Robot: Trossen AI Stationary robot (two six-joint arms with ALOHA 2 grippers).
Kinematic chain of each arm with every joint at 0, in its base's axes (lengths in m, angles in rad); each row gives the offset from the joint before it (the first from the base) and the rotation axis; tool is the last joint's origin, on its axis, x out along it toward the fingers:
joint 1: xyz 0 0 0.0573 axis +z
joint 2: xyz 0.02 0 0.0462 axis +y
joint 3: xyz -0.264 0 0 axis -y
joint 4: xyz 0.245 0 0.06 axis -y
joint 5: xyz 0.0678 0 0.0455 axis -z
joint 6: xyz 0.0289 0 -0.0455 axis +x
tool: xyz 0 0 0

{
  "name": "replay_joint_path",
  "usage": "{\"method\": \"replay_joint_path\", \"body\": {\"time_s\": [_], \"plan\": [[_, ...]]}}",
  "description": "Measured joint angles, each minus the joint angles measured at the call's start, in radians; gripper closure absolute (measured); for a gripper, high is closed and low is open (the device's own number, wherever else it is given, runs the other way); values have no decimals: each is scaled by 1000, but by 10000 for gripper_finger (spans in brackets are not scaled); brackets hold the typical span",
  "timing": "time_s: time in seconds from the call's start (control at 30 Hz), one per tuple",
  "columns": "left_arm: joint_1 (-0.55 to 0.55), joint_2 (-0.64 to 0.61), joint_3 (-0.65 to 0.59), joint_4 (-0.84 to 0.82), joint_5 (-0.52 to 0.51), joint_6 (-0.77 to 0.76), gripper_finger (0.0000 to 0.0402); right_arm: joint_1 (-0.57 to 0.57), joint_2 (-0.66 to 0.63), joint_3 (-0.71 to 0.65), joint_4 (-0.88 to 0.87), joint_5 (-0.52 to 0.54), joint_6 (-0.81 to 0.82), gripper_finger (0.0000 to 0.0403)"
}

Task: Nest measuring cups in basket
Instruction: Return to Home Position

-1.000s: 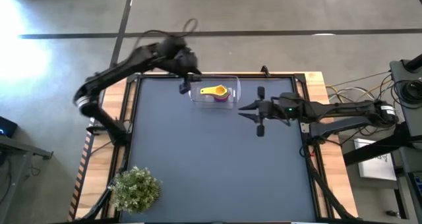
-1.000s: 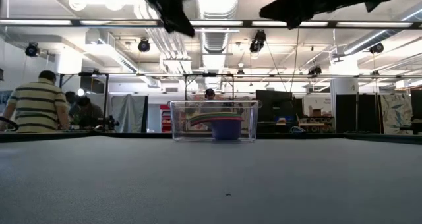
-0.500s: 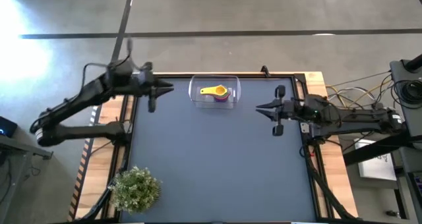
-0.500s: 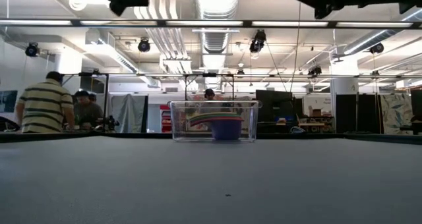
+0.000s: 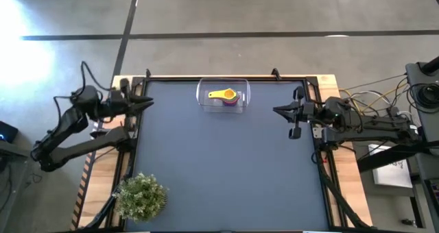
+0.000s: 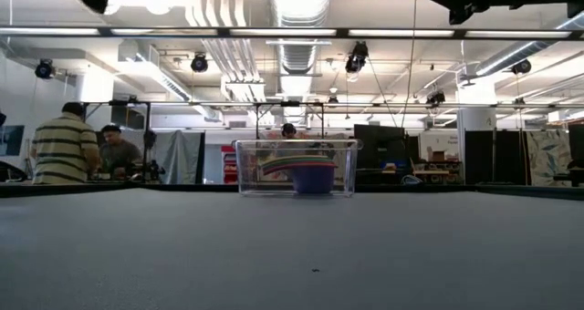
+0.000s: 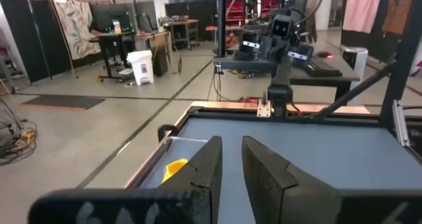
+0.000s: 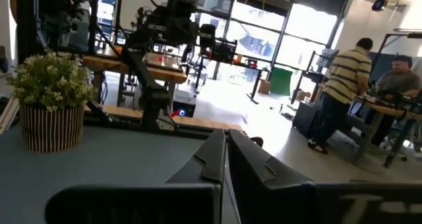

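Note:
The clear basket (image 5: 223, 94) stands on its base near the middle of the table's far edge. The measuring cups (image 5: 224, 95) sit stacked inside it, the yellow one on top. In the low view, a purple bowl (image 6: 314, 177) shows through the wall under green and red rims. My left gripper (image 5: 149, 101) hangs over the table's left edge, pointing toward the basket, with a narrow gap between its fingers (image 7: 231, 151). My right gripper (image 5: 276, 109) is shut, right of the basket near the table's right edge, and touches nothing (image 8: 225, 141).
A small green potted plant (image 5: 140, 195) stands at the table's near left corner and shows in the right wrist view (image 8: 53, 99). The dark mat between the arms is bare. People stand at benches beyond the far edge (image 6: 64, 146).
Both arms have drawn back from the basket. My left gripper has swung from the basket's far left corner out to the table's left edge. My right gripper has slid toward the right edge. Both have risen in the low view. The basket and cups have stayed put.

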Motion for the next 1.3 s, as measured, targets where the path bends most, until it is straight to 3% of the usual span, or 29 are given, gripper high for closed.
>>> {"method": "replay_joint_path", "body": {"time_s": [0.3,0.47,0.7,1.03,1.3], "plan": [[0,-242,-183,-10,2,-19,366,0,-1,-133,135,0,6,394],[0,-327,-241,30,3,-44,398,0,-8,-212,234,1,28,394],[0,-328,-284,138,-26,-107,401,0,-8,-296,323,2,41,394],[0,-332,-492,428,29,-108,401,0,-8,-349,328,1,65,394],[0,-335,-618,523,58,-101,402,0,-8,-402,336,1,71,394]]}}
